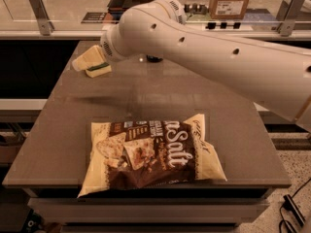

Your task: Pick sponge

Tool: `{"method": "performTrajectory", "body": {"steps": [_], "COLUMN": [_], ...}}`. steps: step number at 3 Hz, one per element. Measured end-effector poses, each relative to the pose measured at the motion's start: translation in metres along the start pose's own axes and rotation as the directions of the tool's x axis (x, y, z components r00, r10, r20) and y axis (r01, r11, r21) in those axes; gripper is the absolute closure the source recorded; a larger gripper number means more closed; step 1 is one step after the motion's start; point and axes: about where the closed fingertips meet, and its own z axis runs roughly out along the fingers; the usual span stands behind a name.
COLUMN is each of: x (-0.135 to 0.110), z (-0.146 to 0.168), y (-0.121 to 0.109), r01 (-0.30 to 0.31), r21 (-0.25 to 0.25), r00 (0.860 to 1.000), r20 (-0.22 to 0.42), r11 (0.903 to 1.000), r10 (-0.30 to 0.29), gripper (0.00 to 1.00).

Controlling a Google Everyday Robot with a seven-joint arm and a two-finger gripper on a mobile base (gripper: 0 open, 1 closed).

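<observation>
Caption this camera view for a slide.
Gripper at the sponge in the far left corner of the table; chip bag lying near the front edge.

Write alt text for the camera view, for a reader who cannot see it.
A white robot arm reaches across a grey-brown table, its gripper right at a small green-and-yellow sponge near the far left corner. A large chip bag lies flat near the front edge, apart from both.
</observation>
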Motion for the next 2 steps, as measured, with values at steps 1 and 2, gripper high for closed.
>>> {"method": "performTrajectory", "body": {"steps": [1, 2], "x": [-0.006, -0.009], "z": [0.027, 0.051], "y": [0.011, 0.02], "r01": [-0.024, -0.036], "r21": [-0.004, 0.027], "r00": [1.0, 0.999], "r20": [0.0, -0.012], "r11": [0.9997, 0.999], "r10": [0.024, 0.036], "gripper": [0.0, 0.0]}}
